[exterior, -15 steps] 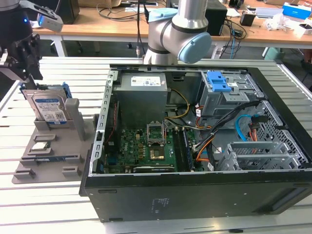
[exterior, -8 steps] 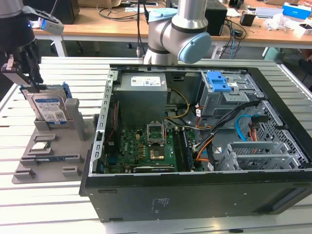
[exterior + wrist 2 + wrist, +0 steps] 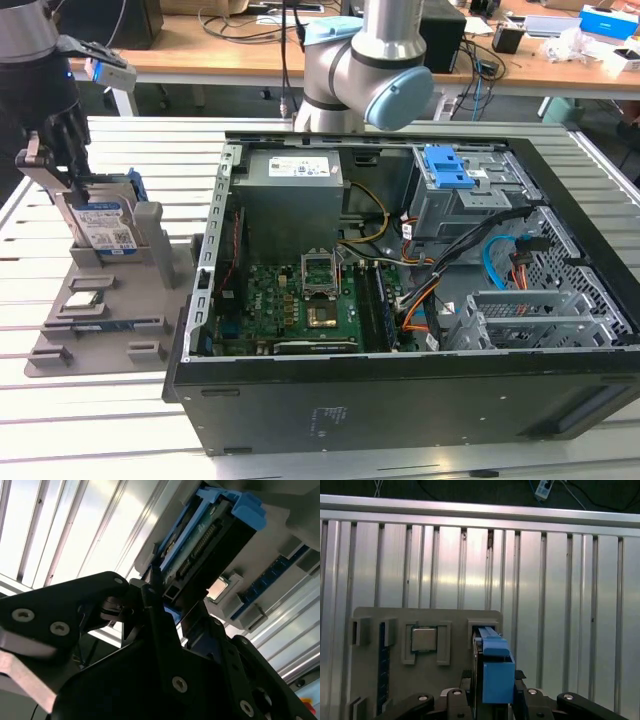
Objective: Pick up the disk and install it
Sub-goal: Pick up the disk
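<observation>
Fingers (image 3: 520,676) of your gripper (image 3: 494,681) clamp silver hard drive with blue plastic bracket (image 3: 497,655), upright in grey holder tray (image 3: 370,617) on slatted metal surface (image 3: 560,605).

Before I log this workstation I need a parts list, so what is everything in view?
Silver rectangular hard disk with blue plastic bracket: 1, silver and blue, standing on edge in a slot of the tray.
Grey plastic fixture tray: 1, grey, on the table at the exterior view's left.
Square metal processor chip: 1, silver, in a recess of the tray.
Thin blue circuit strip: 1, blue, on the tray.
Open black computer case: 1, black, beside the tray.
Green motherboard: 1, green, inside the case.
Grey metal drive cage with blue tab: 1, inside the case.
Slatted metal table: 1, silver, under everything.
Robot arm: 1, silver and light blue, behind the case.
Gripper: 1, black, at the disk's top edge.
</observation>
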You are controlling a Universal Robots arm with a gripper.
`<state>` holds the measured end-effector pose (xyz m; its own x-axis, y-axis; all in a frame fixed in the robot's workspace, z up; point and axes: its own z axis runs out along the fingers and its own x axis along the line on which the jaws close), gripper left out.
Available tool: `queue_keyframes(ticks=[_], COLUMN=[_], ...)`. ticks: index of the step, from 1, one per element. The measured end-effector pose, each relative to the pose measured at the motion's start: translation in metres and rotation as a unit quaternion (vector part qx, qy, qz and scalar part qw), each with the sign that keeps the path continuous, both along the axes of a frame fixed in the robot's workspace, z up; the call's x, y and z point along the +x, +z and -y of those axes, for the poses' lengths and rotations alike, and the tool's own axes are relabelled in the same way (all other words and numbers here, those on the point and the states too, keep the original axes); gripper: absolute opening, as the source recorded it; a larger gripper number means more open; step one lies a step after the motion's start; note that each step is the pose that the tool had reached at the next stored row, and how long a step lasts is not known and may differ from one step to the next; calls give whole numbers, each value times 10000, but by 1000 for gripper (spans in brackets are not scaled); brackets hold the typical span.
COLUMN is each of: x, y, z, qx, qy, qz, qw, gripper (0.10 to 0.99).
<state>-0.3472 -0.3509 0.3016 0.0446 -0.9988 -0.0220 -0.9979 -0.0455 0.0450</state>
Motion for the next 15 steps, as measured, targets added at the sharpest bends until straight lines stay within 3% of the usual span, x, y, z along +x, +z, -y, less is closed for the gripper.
queue_keyframes(ticks=[4, 15], x=[2, 2], y=[-91, -107], z=[0, 0], qx=[0, 0], qy=[6, 7], qz=[0, 0], qw=[10000, 10000], gripper=[420, 404])
